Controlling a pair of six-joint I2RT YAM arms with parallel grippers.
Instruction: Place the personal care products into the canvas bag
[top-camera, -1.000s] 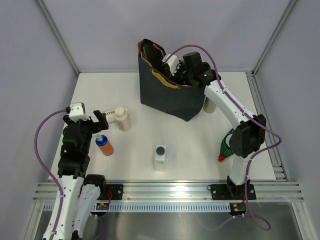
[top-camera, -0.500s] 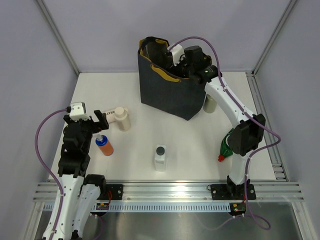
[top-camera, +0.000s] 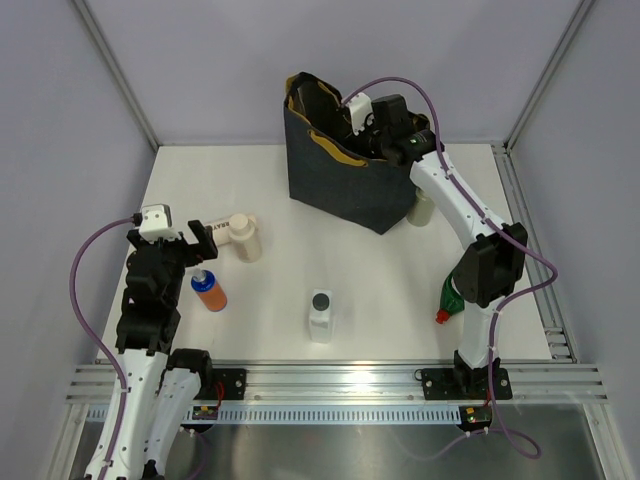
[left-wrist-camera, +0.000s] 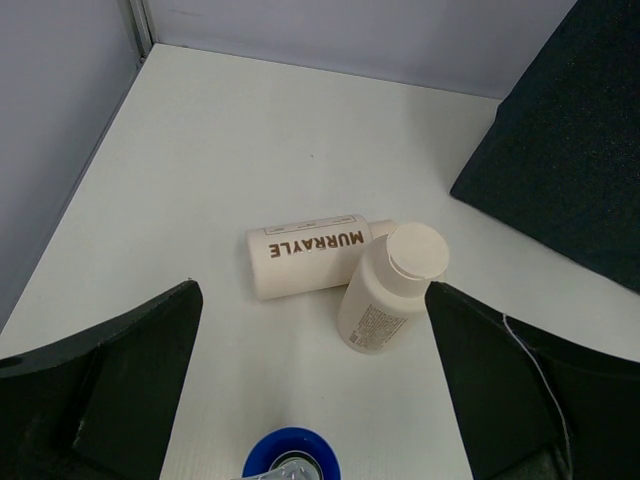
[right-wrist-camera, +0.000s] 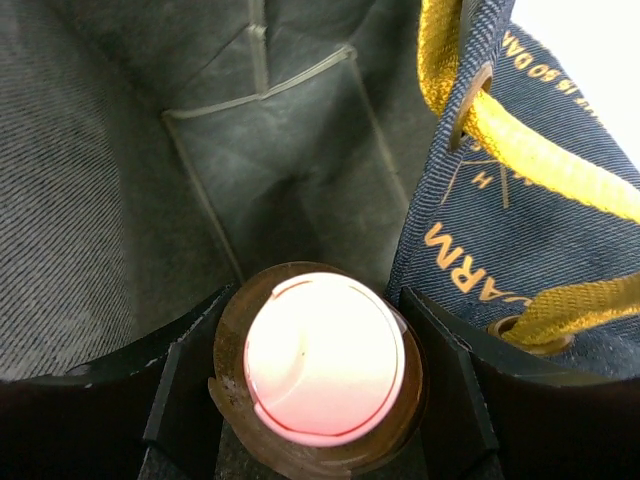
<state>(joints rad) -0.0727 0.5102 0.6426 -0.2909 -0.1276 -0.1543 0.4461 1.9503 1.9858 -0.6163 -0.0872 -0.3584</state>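
The canvas bag (top-camera: 345, 185) stands at the back of the table, mouth open. My right gripper (top-camera: 366, 122) is inside its mouth, shut on the peach-pink bottle (right-wrist-camera: 322, 358), which hangs above the bag's dark interior (right-wrist-camera: 150, 200). My left gripper (top-camera: 172, 238) is open and empty above the orange bottle with the blue cap (top-camera: 208, 290), whose cap shows in the left wrist view (left-wrist-camera: 291, 456). Past it lie the cream labelled bottle (left-wrist-camera: 305, 255) and the beige bottle (left-wrist-camera: 390, 290), touching. The white bottle with the black cap (top-camera: 321, 315) stands mid-table. The green bottle with the red cap (top-camera: 450, 298) lies by the right arm.
Another pale bottle (top-camera: 421, 209) stands just right of the bag. The yellow handle (right-wrist-camera: 545, 165) runs along the rim beside my right gripper. Grey walls and metal posts enclose the table; a rail (top-camera: 330, 383) runs along its near edge.
My right gripper has moved slightly right and back inside the bag's mouth with the peach-pink bottle, and the bag has shifted a little to the right. The left arm has not moved.
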